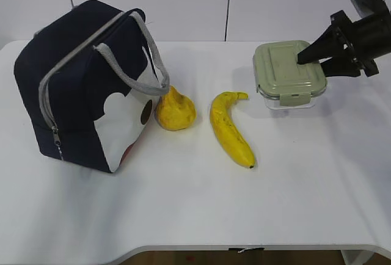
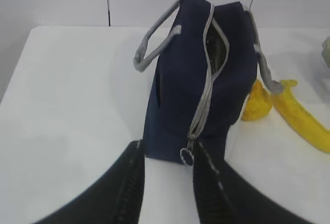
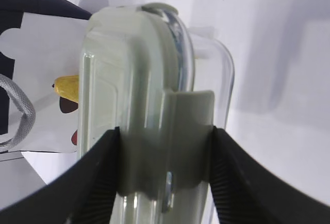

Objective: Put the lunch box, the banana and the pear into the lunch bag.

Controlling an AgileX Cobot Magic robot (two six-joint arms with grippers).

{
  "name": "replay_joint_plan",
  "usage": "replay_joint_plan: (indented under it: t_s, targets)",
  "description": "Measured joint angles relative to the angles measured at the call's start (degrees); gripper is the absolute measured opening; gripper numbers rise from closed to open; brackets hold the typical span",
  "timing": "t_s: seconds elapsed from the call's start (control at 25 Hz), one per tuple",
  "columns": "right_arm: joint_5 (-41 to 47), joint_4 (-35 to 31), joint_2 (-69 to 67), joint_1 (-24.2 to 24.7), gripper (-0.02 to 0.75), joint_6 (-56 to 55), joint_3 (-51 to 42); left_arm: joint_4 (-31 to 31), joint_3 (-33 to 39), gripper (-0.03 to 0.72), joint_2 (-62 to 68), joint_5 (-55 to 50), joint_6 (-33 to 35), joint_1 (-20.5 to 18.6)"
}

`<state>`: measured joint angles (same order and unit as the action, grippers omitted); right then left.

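On table: right gripper (image 1: 319, 59) jaws clamp lunch box (image 1: 287, 72); left gripper (image 2: 167, 182) jaws part-open, empty

Your exterior view looks down at a slant across the counter (image 1: 183, 216). Left wrist view sits close behind the lunch bag (image 2: 196, 79), shared with exterior at 9 o'clock. Right wrist view hugs the lunch box (image 3: 149, 105).

No text, label, brand, number or sign can be read in any view. The bag (image 1: 85, 88) carries only a white cloud-shaped panel with dark round marks, no lettering. The box (image 1: 288, 72) lid is plain, and nothing is printed on the desk (image 1: 201, 210).
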<state>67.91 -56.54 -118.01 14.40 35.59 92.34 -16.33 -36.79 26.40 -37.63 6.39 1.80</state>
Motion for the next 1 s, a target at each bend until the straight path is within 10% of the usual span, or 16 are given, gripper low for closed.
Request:
replay_joint_plan:
  t_s: [1.0]
  targets:
    - [0.1,0.4,0.0,0.0,0.398,-1.2,-0.2,-16.2,-40.9,0.380,60.9,-6.5,15.3,0.0]
